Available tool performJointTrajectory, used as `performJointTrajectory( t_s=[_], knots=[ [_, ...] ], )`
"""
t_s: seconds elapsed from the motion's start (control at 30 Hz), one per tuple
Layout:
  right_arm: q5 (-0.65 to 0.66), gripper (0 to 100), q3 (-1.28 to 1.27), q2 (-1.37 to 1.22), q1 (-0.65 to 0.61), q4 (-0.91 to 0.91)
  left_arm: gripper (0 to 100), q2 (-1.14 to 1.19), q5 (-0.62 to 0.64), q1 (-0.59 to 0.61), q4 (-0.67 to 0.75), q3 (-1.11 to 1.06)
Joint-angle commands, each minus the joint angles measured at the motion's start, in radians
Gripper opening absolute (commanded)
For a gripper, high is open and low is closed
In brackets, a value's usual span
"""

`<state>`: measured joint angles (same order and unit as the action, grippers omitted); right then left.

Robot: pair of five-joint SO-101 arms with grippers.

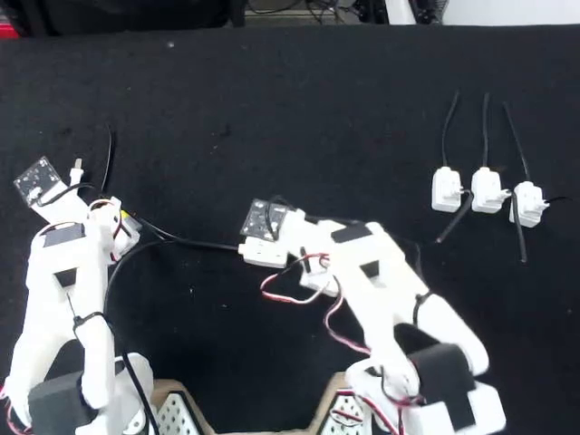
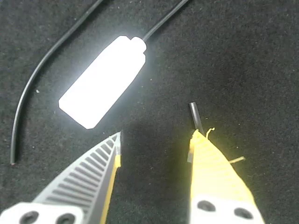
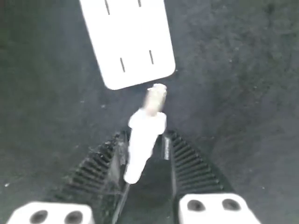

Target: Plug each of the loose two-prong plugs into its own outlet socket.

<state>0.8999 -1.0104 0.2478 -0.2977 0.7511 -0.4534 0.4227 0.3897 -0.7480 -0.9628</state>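
My right gripper [image 3: 145, 137] is part open around a small white two-prong plug [image 3: 142, 140]. Its metal prongs point at the end of a white outlet strip [image 3: 128, 42] with slot pairs, just short of it. From above, that gripper [image 1: 258, 240] sits at the outlet strip [image 1: 265, 254] at mid-table. My left gripper [image 2: 155, 137] is open over the black cloth with nothing between its fingers. A white plug body [image 2: 103, 81] with a black cord lies just beyond its tips. In the high view the left gripper [image 1: 116, 225] is at the left side.
Three white plugs [image 1: 487, 188] with black cords lie in a row at the right. A black cable [image 1: 181, 240] runs from the outlet strip towards the left arm. A loose cord end [image 2: 194, 112] lies by one left fingertip. Red and white wires [image 1: 299, 290] hang from the right arm.
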Motion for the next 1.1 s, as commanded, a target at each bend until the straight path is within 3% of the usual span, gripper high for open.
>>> performJointTrajectory(
  t_s=[0.0,0.07,0.37,0.5,0.6,0.77,0.87,0.93,1.07],
  knots=[
    [0.011,8.0,0.085,-0.045,0.068,-0.014,23,-0.006,0.003,0.008,0.012,0.007],
    [0.011,0.5,0.088,-0.047,0.078,-0.012,23,-0.006,0.003,0.008,0.012,0.007],
    [-0.021,1.0,0.159,0.15,0.055,0.25,23,-0.006,0.003,0.004,0.012,0.008],
    [-0.071,1.0,0.165,0.4,-0.02,0.393,23,-0.014,0.002,0.001,0.006,0.004],
    [-0.098,1.0,0.084,0.555,-0.144,0.397,23,-0.015,-0.04,-0.03,0.005,0.002],
    [-0.336,1.0,-0.108,0.682,-0.341,0.117,23,-0.017,-0.13,-0.101,0.003,0.002],
    [-0.486,1.0,-0.237,0.661,-0.373,-0.143,23,-0.017,-0.158,-0.104,0.003,0.004],
    [-0.543,1.0,-0.291,0.638,-0.373,-0.275,23,-0.017,-0.163,-0.104,0.003,0.004],
    [-0.56,1.1,-0.355,0.613,-0.376,-0.358,23,-0.089,-0.161,-0.107,0.003,-0.022]
  ],
)
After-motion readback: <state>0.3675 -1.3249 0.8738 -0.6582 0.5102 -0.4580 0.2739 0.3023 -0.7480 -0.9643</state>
